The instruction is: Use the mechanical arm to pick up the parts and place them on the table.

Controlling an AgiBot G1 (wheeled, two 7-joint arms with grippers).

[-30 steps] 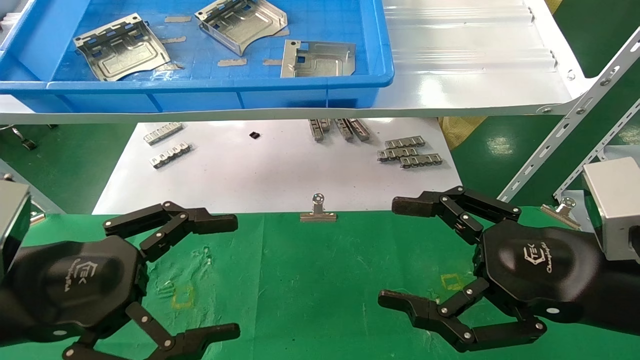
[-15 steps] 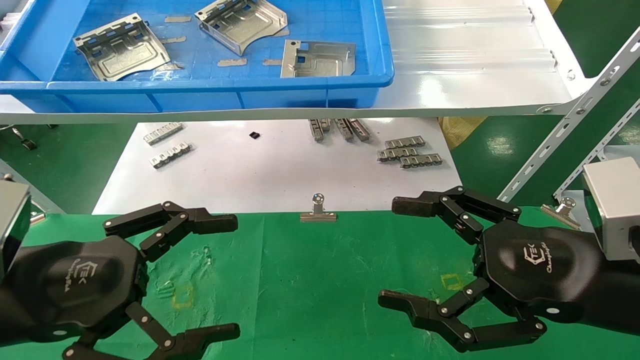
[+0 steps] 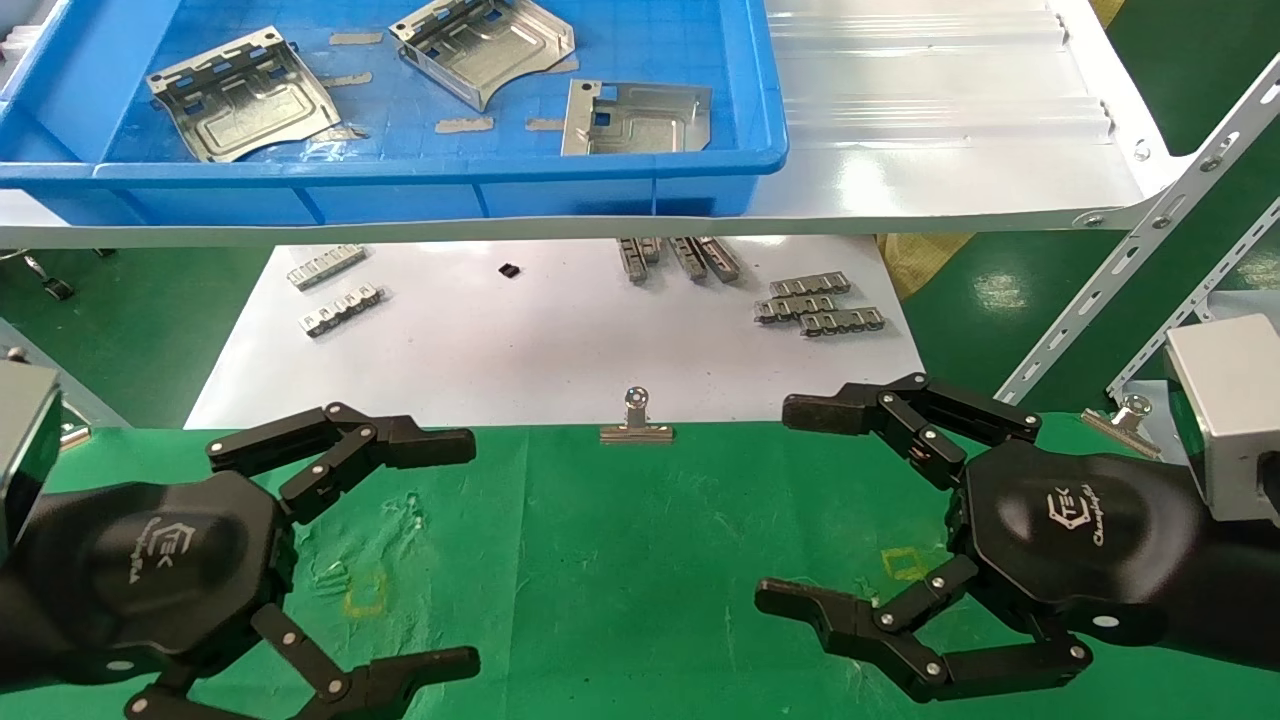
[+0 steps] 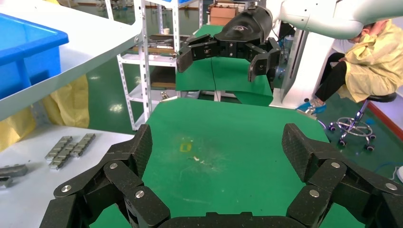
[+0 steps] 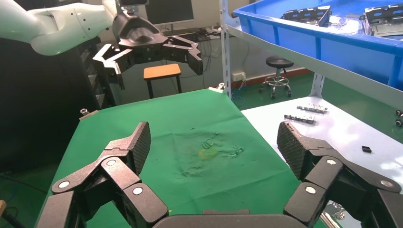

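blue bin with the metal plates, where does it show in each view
Head view: the blue bin sits on the white shelf, top left, holding three plates.
Left wrist view: only a corner at the upper left edge.
Right wrist view: its long side runs along the top right, on the shelf.
Shared landmark: the green cloth table.

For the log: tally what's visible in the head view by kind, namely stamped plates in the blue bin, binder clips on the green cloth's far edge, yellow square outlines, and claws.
Stamped plates in the blue bin: 3
Binder clips: 3
Yellow square outlines: 2
Claws: 2, left claw, right claw, both open, empty
Total: 10
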